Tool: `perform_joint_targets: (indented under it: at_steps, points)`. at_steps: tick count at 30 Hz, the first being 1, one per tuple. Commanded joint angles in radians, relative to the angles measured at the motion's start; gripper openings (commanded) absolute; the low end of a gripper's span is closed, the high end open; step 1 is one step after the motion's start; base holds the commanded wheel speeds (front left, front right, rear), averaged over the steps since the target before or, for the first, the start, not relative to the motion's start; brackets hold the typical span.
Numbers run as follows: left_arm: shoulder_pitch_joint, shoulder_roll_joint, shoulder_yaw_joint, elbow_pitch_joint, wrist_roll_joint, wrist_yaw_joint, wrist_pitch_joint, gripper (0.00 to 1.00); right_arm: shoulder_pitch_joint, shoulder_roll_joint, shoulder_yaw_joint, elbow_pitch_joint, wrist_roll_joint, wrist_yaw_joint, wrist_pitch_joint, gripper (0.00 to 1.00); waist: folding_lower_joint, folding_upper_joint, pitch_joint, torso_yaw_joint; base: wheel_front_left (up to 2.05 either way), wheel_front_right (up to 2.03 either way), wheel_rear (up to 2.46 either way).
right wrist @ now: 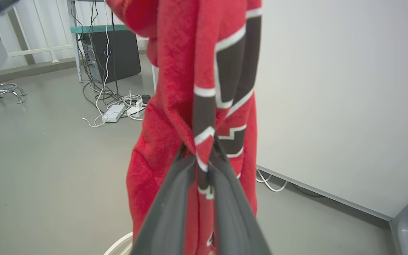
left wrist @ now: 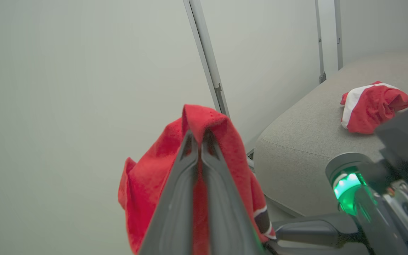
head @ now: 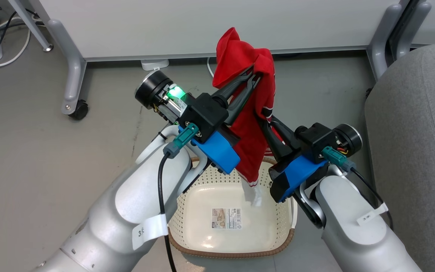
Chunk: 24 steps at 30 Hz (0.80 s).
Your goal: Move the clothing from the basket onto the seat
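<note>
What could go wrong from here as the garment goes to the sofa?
The red garment hangs down over the basket; swung toward the sofa, its lower end might catch the rim. The left hand and right hand pinch separate spots, so uneven motion could tug the fabric free of one.

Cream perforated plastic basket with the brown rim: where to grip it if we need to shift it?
Pinch the brown woven-look rim of the basket on the near side from above, one finger each side of the wall: it's thin, upright, open-topped. The left gripper and right gripper are both shut on the red fabric garment, so probably drop that first.
</note>
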Motion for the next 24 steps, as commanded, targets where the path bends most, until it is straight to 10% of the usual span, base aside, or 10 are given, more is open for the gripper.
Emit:
perform_joint_targets:
  at_steps: [1,15,16,17,18,24]
  points:
    - [-0.008,0.0,0.005,-0.004,0.003,-0.002,-0.005,0.0,-0.014,0.003,0.005,0.001,0.013,0.0,-0.004,0.0,0.0,0.0,0.0,0.0,0.0,0.0,0.0]
    - [0.004,0.006,0.009,-0.006,0.001,-0.002,-0.005,0.0,0.004,0.003,0.009,-0.008,0.028,0.0,-0.004,0.0,0.0,0.0,-0.004,-0.006,0.0,0.0,0.0]
    - [0.005,0.006,0.013,-0.003,0.0,-0.002,-0.005,0.05,0.005,0.003,0.008,-0.01,0.029,0.0,-0.004,0.0,0.0,0.0,-0.005,-0.007,0.0,0.0,0.0]
    - [0.008,0.005,0.014,0.004,-0.002,-0.002,-0.005,0.85,0.006,0.003,0.005,-0.014,0.031,0.0,-0.004,0.0,0.0,0.0,-0.005,-0.007,0.0,0.0,0.0]
    - [0.008,0.005,0.014,0.005,-0.001,-0.002,-0.005,1.0,0.008,0.003,0.004,-0.018,0.034,0.0,-0.004,0.0,0.0,0.0,-0.005,-0.008,0.0,0.0,0.0]
    - [0.023,0.006,0.018,0.016,0.002,-0.002,-0.004,1.0,0.023,0.003,-0.011,-0.051,0.041,0.0,-0.004,0.0,0.0,0.0,-0.006,-0.017,0.0,0.0,0.0]
